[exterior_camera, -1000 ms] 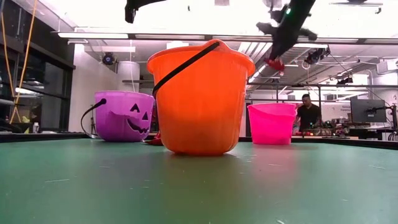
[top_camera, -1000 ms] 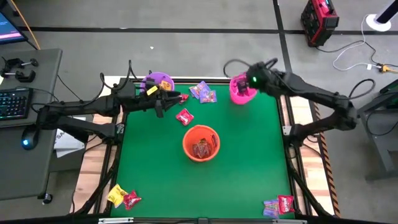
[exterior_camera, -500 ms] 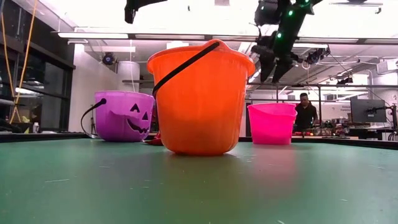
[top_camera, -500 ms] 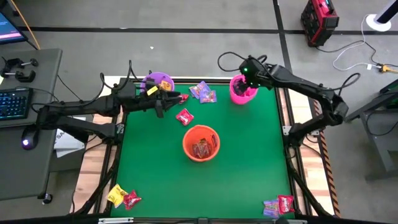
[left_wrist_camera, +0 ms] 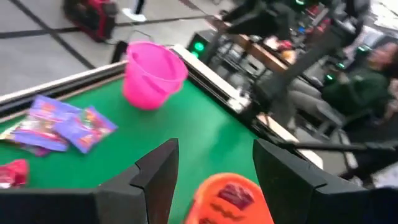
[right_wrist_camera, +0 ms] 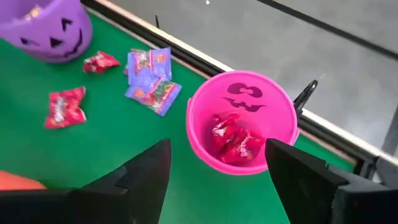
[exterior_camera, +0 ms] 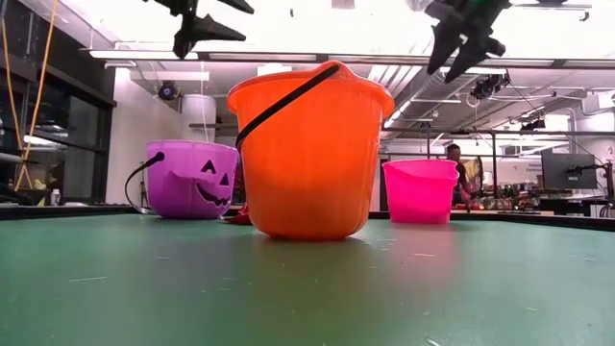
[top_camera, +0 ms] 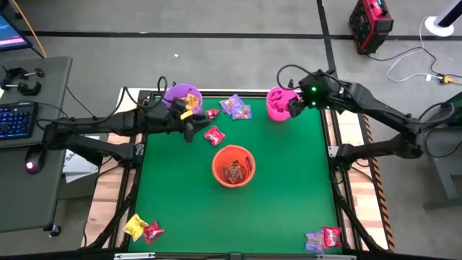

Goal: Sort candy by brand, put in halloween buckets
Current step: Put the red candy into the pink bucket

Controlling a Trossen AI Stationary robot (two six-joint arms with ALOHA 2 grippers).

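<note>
Three halloween buckets stand on the green table: purple (top_camera: 182, 94) at the far left, pink (top_camera: 277, 103) at the far right with red candy (right_wrist_camera: 233, 140) inside, and orange (top_camera: 232, 165) in the middle with candy in it. Loose candy lies between them: purple packets (top_camera: 236, 107) and red ones (top_camera: 214, 135). My right gripper (right_wrist_camera: 217, 174) hangs open and empty above the pink bucket's right side (top_camera: 293, 107). My left gripper (left_wrist_camera: 214, 180) is open and empty, raised beside the purple bucket (top_camera: 196, 124) and pointing toward the table's right.
More candy lies at the near corners: yellow and red (top_camera: 143, 230) on the left, purple and red (top_camera: 323, 238) on the right. In the low view both grippers (exterior_camera: 197, 24) (exterior_camera: 461, 38) hang well above the bucket rims. A person (exterior_camera: 456, 168) is in the room beyond the table.
My right gripper has opened over the pink bucket and let go of a red candy, which no longer hangs from it. It has then drawn a little toward the table's right edge. My left gripper has come down a little, staying open.
</note>
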